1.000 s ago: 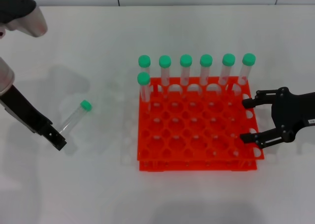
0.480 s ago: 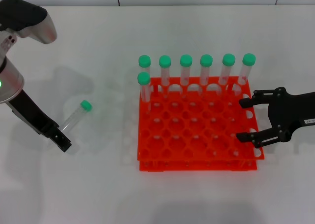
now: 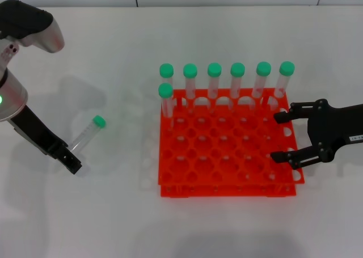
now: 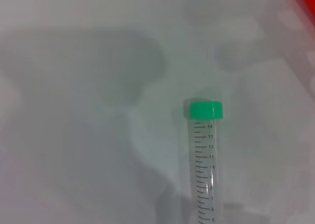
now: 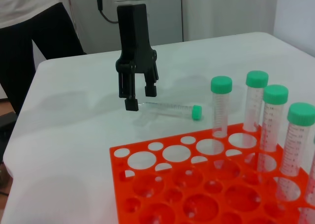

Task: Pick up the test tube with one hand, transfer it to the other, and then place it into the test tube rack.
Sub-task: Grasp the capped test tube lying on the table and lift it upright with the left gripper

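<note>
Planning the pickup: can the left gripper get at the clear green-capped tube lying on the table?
Probably yes: the left gripper is open at the bottom end of the clear green-capped tube, with bare white table around it.

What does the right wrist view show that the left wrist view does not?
Only the right wrist view shows the left claw straddling the bottom end of the lying test tube, the standing tubes and a person behind the table. The left wrist view shows the tube's printed scale more clearly. Both show the tube, the white table and the orange rack.
</note>
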`<control>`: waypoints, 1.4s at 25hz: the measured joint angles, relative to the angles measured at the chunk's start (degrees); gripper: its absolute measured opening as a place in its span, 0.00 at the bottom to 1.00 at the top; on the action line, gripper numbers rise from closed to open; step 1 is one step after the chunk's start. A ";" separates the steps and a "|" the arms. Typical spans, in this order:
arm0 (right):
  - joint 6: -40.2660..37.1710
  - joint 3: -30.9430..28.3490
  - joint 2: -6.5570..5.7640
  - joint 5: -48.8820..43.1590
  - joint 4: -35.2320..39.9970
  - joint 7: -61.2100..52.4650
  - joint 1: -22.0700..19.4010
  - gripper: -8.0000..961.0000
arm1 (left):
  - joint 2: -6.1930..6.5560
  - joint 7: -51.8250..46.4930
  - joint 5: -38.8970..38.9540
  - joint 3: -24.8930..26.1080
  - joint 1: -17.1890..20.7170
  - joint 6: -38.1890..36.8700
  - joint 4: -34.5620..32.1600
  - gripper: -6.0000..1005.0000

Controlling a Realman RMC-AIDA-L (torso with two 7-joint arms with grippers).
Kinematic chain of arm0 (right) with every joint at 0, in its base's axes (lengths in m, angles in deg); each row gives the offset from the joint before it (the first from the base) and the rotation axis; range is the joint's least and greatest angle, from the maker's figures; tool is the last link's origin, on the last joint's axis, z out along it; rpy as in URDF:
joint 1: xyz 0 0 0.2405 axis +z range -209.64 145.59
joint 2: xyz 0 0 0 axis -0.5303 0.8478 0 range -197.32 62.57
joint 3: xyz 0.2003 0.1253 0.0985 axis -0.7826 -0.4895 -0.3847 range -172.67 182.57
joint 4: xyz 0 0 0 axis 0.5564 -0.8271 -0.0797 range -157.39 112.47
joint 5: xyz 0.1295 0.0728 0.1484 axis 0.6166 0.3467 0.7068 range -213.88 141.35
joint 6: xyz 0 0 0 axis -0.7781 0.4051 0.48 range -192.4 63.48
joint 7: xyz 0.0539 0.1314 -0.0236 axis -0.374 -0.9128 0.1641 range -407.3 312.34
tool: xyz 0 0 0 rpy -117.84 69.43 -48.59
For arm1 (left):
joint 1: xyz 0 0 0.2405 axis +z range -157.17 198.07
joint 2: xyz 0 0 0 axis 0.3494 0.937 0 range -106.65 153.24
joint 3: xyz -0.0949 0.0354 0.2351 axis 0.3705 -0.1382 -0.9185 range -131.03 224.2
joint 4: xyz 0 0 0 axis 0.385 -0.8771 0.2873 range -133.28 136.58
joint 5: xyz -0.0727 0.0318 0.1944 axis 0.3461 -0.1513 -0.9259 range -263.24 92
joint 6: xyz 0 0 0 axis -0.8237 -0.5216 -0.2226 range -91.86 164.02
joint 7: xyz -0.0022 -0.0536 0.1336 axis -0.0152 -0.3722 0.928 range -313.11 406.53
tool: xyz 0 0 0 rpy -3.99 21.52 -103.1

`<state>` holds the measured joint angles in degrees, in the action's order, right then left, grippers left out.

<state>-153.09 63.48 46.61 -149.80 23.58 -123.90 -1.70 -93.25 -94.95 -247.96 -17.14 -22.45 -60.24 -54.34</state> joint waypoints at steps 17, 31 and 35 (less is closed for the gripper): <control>-0.49 -0.10 0.47 0.34 0.01 0.35 -0.18 0.90 | 0.01 -0.04 0.02 0.00 0.49 0.89 0.00 0.84; -0.08 -0.28 0.70 0.33 0.12 0.40 -0.27 0.90 | -0.25 -0.19 0.02 0.00 0.72 2.86 0.57 0.72; -0.06 -0.36 0.71 0.33 0.21 0.40 -0.33 0.90 | -0.26 -0.22 0.02 0.01 0.80 3.19 0.87 0.59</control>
<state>-153.14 63.12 47.32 -149.47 23.79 -123.50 -2.03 -93.51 -95.18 -247.95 -17.13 -21.65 -57.05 -53.47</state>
